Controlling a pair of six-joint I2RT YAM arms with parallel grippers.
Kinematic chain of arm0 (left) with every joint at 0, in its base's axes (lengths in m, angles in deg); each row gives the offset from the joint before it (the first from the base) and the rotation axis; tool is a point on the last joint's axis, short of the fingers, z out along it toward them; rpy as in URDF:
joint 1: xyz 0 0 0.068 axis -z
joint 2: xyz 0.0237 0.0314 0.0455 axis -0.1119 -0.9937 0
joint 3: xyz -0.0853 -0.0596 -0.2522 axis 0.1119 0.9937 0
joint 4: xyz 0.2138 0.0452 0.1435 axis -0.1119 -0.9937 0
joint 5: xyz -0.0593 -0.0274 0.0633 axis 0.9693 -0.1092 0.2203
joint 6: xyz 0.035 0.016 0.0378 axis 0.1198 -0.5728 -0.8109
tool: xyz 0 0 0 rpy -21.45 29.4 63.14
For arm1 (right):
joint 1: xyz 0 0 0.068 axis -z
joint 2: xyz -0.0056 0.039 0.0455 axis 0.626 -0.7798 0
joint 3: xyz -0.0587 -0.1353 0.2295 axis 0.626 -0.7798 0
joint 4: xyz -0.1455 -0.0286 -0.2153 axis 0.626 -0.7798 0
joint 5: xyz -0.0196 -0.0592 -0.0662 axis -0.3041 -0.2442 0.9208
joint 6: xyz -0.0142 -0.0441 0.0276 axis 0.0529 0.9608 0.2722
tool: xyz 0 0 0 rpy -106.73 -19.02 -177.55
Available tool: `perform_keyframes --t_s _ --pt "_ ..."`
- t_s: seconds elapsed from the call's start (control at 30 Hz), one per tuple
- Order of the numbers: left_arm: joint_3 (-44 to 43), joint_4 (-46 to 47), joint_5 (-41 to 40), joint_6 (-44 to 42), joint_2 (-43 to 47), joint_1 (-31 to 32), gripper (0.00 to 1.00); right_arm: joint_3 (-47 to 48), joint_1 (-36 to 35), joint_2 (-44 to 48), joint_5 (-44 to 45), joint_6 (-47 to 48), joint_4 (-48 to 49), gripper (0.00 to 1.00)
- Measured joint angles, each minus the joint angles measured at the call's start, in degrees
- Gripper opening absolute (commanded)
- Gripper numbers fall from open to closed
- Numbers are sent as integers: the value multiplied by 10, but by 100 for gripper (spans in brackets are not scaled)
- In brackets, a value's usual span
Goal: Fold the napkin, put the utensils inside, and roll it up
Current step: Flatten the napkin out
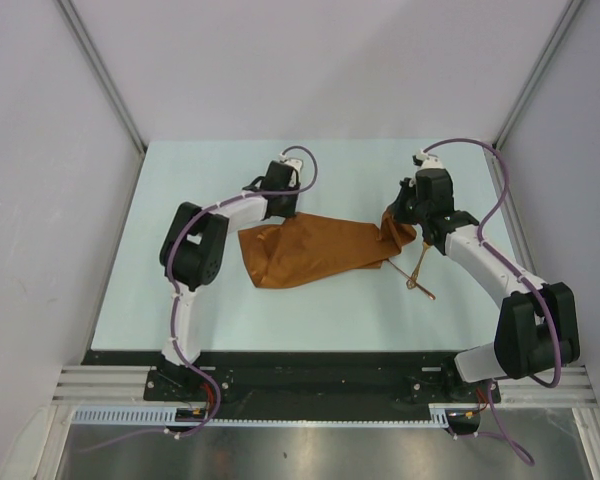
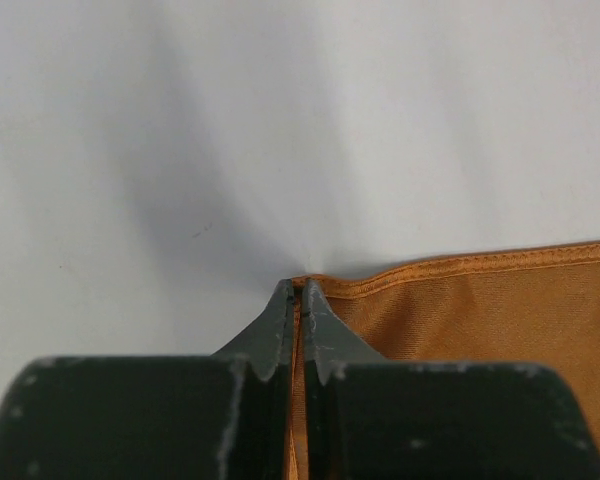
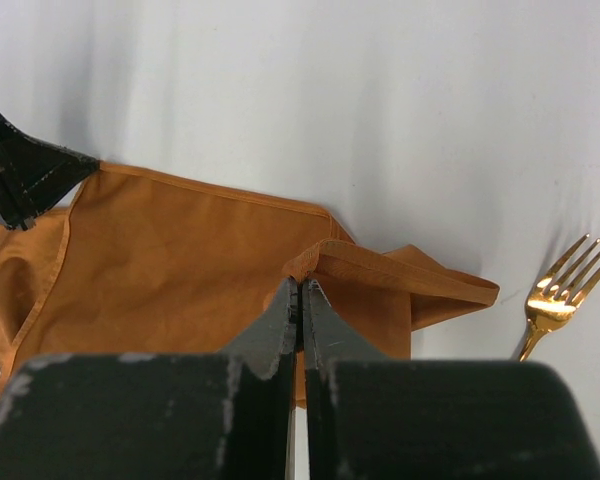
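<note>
The pale tabletop [image 1: 211, 294] carries everything, and only the top view takes it in whole. The napkin [image 1: 310, 250] lies near its centre. It is a rust-orange cloth with a faint sheen, bunched into a long creased shape running from 9 to 3 o'clock. The wrist views add its stitched hem, which is lost from above. The left hand [image 1: 280, 208] sits at the cloth's 11 o'clock corner. Its own camera shows the fingers pressed together on the hemmed edge, with a strip of orange caught between them. The right hand [image 1: 400, 228] is at the 3 o'clock end, and its camera shows it pinching a raised fold of the napkin. The utensils [image 1: 418, 275], thin and copper-gold, seem to cross on the tabletop just beside the napkin's 4 o'clock. Only the right wrist view makes out a fork [image 3: 562, 292] and its tines, at 3 o'clock there.
</note>
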Motion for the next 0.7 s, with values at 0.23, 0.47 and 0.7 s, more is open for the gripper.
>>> perform_keyframes --t_s 0.23,0.47,0.7 --pt "32 22 -12 12 19 4 0 0 5 0 0 -1 0 0" --pt "144 38 -39 25 134 7 0 18 10 0 0 -1 -14 0" --pt "235 124 -78 26 348 4 0 74 10 17 -6 4 -27 0"
